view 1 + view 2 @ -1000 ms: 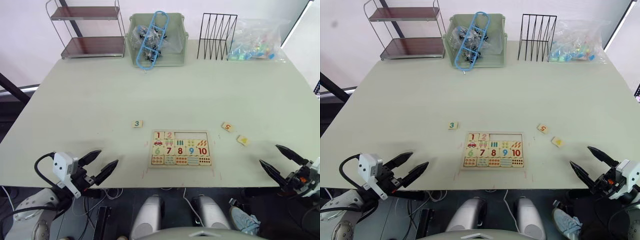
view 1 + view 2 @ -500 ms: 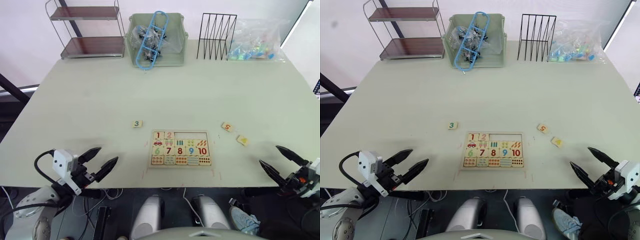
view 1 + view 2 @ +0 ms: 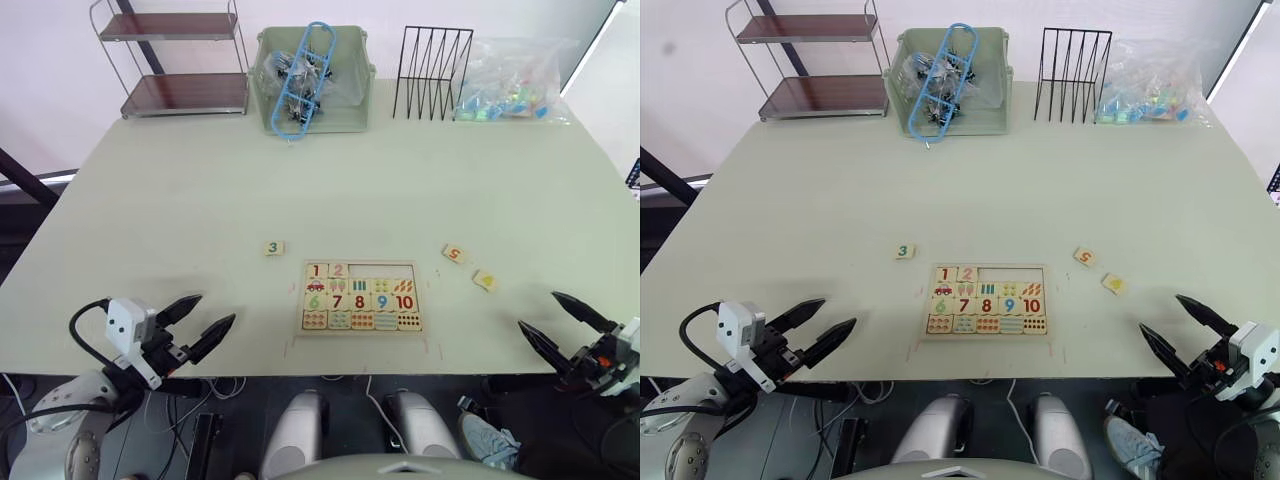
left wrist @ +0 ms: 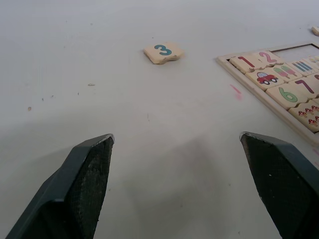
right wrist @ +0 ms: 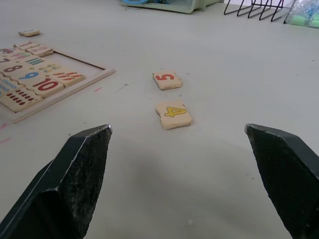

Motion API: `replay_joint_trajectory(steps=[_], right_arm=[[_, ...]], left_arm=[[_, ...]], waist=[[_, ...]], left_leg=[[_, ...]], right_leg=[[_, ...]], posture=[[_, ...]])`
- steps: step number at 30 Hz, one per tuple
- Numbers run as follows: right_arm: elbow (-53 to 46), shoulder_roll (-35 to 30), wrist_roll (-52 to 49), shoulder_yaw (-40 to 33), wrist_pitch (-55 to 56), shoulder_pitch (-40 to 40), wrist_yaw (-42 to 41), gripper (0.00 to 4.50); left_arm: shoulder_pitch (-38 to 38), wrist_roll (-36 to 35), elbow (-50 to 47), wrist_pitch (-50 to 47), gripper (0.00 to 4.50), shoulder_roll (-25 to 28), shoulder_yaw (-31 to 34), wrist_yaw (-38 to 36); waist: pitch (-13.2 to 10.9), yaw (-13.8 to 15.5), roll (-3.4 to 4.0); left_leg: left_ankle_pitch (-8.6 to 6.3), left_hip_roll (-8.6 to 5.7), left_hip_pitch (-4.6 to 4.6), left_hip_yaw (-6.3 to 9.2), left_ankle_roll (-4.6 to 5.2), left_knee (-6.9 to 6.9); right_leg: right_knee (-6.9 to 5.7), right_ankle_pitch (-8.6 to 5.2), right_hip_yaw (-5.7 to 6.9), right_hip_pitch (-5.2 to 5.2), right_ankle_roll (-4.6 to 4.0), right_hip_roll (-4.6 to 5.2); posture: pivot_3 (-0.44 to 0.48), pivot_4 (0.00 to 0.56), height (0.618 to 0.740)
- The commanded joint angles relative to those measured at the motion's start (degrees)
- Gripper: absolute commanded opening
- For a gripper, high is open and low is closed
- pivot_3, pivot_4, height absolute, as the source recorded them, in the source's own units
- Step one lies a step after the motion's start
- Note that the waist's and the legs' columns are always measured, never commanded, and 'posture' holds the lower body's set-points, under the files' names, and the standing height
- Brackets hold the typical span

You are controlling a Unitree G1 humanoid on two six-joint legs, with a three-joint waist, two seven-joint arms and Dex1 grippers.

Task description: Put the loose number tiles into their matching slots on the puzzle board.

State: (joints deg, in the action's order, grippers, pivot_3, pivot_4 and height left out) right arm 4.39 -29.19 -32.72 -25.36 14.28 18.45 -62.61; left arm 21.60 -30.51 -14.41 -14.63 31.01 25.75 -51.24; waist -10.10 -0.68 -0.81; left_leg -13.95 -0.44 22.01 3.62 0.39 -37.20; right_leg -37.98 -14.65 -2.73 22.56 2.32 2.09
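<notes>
The wooden puzzle board (image 3: 362,264) lies near the table's front edge. Tiles 1 and 2 sit in the top row of slots (image 3: 385,270); the three recesses to their right are empty. Loose tile 3 (image 3: 274,247) rests on the table left of the board, also tile 3 (image 4: 162,52). Loose tile 5 (image 3: 455,254) and tile 4 (image 3: 486,280) lie right of the board, seen close as tile 5 (image 5: 167,79) and tile 4 (image 5: 173,114). My left gripper (image 3: 196,322) hangs open at the front left edge. My right gripper (image 3: 556,322) is open at the front right edge.
Along the far edge stand a two-tier shelf (image 3: 183,62), a green basket (image 3: 313,78) with a blue clip and bagged items, a black wire rack (image 3: 433,72) and a clear bag of coloured pieces (image 3: 512,82). Pink marks (image 4: 235,91) flank the board.
The left gripper has shifted slightly; the right gripper has barely moved. Tiles and board are unmoved.
</notes>
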Motion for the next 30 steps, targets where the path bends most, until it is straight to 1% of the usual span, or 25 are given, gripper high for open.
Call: replay_joint_trajectory(steps=[1,5,20,23,26,30], right_arm=[[-0.30,-0.09,-0.51,-0.92,1.53,0.29,-0.81,4.50],[-0.18,-0.12,-0.51,-0.96,1.59,0.22,-1.07,4.50],[0.42,0.47,0.15,-0.26,2.06,-1.12,-0.71,4.50],[0.55,0.60,0.21,-0.13,2.16,-1.25,-0.81,4.50],[0.60,0.66,0.16,0.10,2.17,-1.29,-1.20,4.50],[-0.19,0.41,-1.26,0.57,1.65,-0.98,-3.33,4.50]], left_arm=[[-0.08,0.27,0.62,1.54,4.32,1.11,-0.04,-0.87],[-0.62,0.46,3.20,3.10,4.32,1.59,-0.12,-1.91],[-2.39,1.11,7.26,6.00,4.32,1.74,-0.98,-2.83],[-2.31,1.14,8.96,7.34,4.32,1.96,-0.61,-4.03],[-3.03,1.07,10.63,8.43,4.32,2.86,-0.41,-5.56],[-5.93,1.26,13.33,9.37,4.32,5.06,-1.12,-7.87]], waist=[[0.00,0.00,0.00],[0.00,0.00,0.00],[0.00,0.00,0.00],[0.00,0.00,0.00],[0.00,-0.01,0.00],[0.00,0.06,0.00]], left_leg=[[0.00,0.00,0.00,-0.01,0.00,0.00],[0.00,0.01,-0.01,-0.01,0.00,0.01],[0.00,0.02,0.00,-0.01,0.00,0.02],[-0.01,0.02,-0.01,-0.01,0.00,0.03],[-0.01,0.02,-0.01,-0.01,0.01,0.03],[-0.01,0.02,-0.01,-0.01,0.01,0.03]], right_leg=[[0.00,0.00,-0.01,0.00,0.00,0.00],[0.01,-0.01,0.00,0.01,0.01,-0.01],[0.02,-0.01,-0.02,0.01,0.01,0.01],[0.02,-0.01,-0.02,0.01,0.01,0.01],[0.02,-0.01,-0.02,0.01,0.01,0.01],[0.02,-0.01,-0.01,0.01,0.01,0.01]], posture=[[0.000,0.150,0.739],[0.000,0.150,0.739],[0.000,0.150,0.739],[0.000,0.150,0.739],[0.000,0.150,0.739],[0.000,0.150,0.739]])
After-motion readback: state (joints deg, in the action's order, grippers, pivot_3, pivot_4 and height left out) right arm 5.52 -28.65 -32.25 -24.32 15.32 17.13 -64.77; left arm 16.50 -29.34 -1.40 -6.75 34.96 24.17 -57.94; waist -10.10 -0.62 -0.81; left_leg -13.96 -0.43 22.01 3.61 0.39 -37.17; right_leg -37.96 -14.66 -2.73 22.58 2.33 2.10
